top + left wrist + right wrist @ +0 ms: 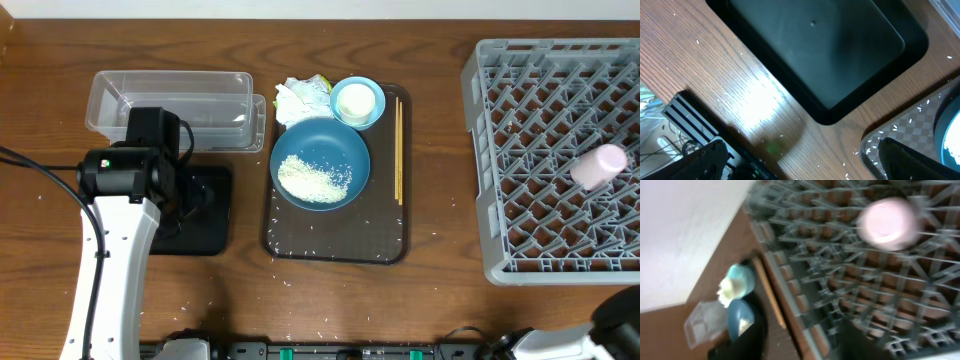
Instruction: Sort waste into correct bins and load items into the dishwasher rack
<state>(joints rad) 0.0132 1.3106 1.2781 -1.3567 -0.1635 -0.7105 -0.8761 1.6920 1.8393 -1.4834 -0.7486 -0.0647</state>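
Pink plastic is all the rack holds so far. The small pink cup [598,166] lies on its side among the pegs of the large grey lattice dishwasher rack [520,80], so I judge one item loaded and nearly everything else left to do. On the dark brown serving tray [335,245], the large dark-blue bowl [345,140] carries the heap of loose white rice grains [312,178]. The small light-blue bowl [377,110] has what looks like the small white cup [355,101] nested inside it. The thin wooden chopsticks [398,150] lie along the tray's right side, and the crumpled white paper wad with its yellow-green wrapper [298,100] sits just behind the big bowl. I see no waste in the clear plastic rectangular tub [170,95] or the shallow black rectangular tray [830,45]. My left gripper [800,152] hangs spread wide and empty over the black tray. My right gripper is open, though how far and whether it is moving I cannot tell, because its wrist view is blurred, but the pink cup sits apart from it.
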